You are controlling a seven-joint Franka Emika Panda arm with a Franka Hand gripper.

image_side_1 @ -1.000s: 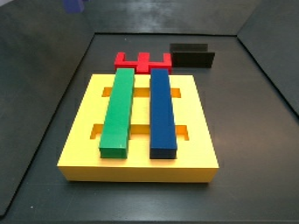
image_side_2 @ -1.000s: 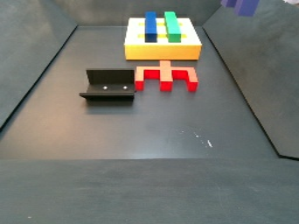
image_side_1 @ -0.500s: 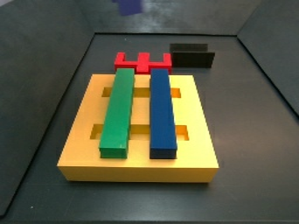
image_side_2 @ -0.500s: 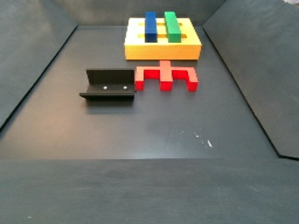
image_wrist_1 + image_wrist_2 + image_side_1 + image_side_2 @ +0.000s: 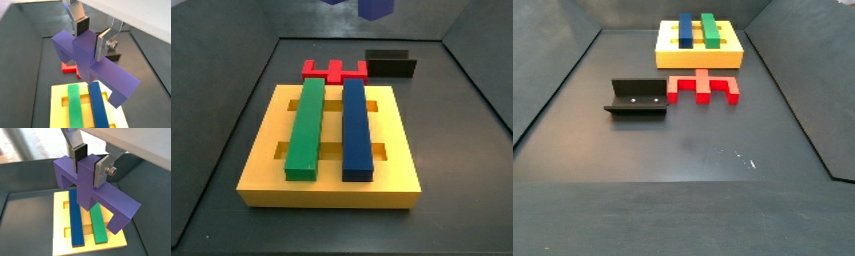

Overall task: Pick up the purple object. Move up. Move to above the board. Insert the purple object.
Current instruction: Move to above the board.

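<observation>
My gripper (image 5: 92,34) is squeezing the purple object (image 5: 93,195), hanging high over the board (image 5: 61,232). I am seeing no writing.

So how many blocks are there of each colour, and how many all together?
Purple: 1, the purple object, held up in the gripper above the board
Yellow: 1, the board
Green: 1, green bar
Blue: 1, blue bar
Red: 1, red block
Black: 1, the fixture
Total: 6
</observation>
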